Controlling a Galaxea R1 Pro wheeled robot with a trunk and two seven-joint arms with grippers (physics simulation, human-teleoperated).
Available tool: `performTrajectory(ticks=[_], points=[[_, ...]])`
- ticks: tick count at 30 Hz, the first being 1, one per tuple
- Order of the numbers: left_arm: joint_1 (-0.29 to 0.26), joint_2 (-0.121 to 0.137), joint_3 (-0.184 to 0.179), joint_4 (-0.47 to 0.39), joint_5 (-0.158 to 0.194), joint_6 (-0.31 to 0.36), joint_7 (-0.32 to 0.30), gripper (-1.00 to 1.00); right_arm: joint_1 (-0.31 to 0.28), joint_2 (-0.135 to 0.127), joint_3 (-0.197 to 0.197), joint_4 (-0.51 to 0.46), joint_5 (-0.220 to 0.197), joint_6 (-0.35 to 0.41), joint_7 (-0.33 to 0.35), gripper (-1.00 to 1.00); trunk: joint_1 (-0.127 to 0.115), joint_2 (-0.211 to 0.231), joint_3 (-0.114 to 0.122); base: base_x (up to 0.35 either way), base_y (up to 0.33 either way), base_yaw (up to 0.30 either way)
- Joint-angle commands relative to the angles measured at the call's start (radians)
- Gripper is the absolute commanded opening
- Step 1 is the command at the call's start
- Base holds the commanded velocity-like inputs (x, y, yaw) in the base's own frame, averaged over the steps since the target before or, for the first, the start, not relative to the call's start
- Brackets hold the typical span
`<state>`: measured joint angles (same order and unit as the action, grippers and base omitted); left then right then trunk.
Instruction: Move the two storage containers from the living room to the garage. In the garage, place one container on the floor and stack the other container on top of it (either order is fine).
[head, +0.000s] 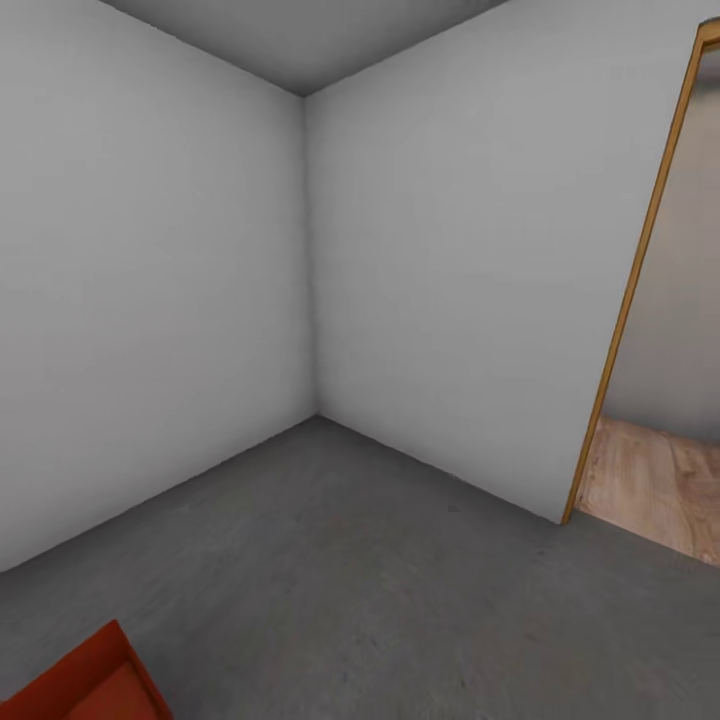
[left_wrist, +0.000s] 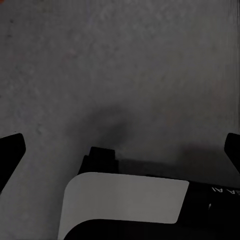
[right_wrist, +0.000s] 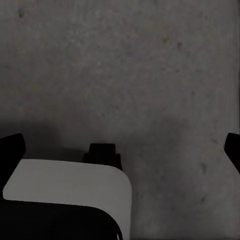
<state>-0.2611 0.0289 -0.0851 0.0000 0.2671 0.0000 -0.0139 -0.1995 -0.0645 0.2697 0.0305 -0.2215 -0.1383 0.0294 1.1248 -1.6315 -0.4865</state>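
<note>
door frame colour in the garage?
Warm light-brown wood, on the door frame; clearest in the head view.

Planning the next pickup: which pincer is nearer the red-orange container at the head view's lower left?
Probably left: the container sits on the robot's left side. Both the left pincer and right pincer hang open over bare concrete floor, so distances cannot be compared.

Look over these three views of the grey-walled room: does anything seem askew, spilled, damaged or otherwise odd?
Nothing stands out. One red-orange storage container sits on the dark grey floor at the head view's lower left, cut off by the frame. The left gripper and right gripper hang open and empty.
</note>
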Motion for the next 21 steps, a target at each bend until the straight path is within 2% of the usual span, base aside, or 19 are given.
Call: performTrajectory(ticks=[1, 21], points=[[0.000, 0.000, -0.008, 0.000, 0.010, 0.000, -0.001, 1.00, -0.001, 0.000, 0.008, 0.003, -0.011, -0.006, 0.003, 1.00, 0.000, -0.001, -0.001, 0.000, 0.000, -0.300], [0.011, 0.002, -0.007, 0.002, 0.011, 0.000, 0.008, 1.00, -0.001, -0.001, 0.008, 0.005, -0.015, -0.006, 0.003, 1.00, 0.000, -0.001, -0.001, 0.000, 0.000, -0.300]])
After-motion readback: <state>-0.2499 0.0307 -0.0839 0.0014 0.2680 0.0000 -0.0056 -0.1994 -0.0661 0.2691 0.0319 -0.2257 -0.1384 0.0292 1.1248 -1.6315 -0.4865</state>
